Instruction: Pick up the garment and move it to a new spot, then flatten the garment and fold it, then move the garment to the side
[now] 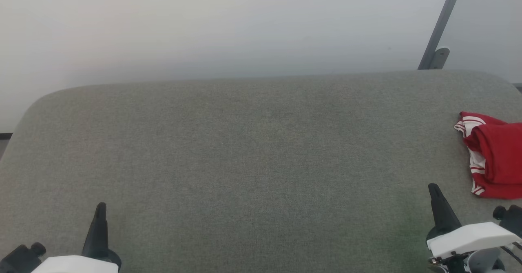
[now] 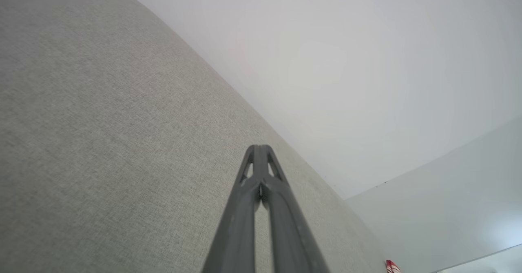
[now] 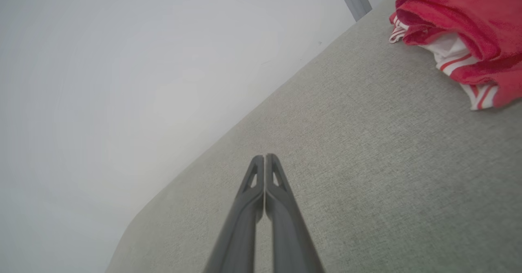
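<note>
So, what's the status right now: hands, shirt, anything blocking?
Left gripper shut, empty, low over the table. Right gripper shut, empty, short of the garment. Garment folded at the table's right side, untouched. Bare table between them.

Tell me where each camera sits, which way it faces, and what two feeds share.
Head view: on the head, looking forward and down over the fabric surface to the wall; left jaws lower left, right jaws lower right, both shut.
Left wrist view: on the left wrist, looking along its shut jaws across the surface to the wall.
Right wrist view: on the right wrist, looking along its shut jaws across the surface to the wall, the garment at upper right.
Shared: head and right wrist both show the red garment.
</note>
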Robot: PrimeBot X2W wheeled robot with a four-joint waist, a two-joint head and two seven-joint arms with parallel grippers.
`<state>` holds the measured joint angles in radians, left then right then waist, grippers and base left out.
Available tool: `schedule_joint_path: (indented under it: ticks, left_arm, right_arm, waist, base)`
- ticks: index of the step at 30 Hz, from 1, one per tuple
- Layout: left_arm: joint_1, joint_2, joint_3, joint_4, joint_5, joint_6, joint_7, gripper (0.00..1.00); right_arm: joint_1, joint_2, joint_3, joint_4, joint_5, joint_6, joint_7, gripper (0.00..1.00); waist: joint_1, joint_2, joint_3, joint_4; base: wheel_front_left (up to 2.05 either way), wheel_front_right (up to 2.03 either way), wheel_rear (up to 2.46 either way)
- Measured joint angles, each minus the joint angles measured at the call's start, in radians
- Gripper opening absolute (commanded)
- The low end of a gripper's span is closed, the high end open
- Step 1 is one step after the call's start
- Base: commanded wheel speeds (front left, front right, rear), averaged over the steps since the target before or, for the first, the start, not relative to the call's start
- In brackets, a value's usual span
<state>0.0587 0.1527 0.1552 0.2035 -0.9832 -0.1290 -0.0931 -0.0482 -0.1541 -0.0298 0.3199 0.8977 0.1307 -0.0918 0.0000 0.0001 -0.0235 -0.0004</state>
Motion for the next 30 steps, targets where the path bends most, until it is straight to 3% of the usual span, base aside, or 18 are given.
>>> schedule_joint_path:
  ticks: [30]
  left_arm:
    - [-0.066, -0.043, -0.018, 0.02, -0.269, 0.0, 0.092, 0.0]
  right_arm:
    - [-0.024, 0.044, -0.037, -0.031, 0.307, 0.0, 0.091, 0.0]
  waist:
    - [0.0, 0.0, 0.009, 0.0]
  base:
    - [0.0, 0.0, 0.0]
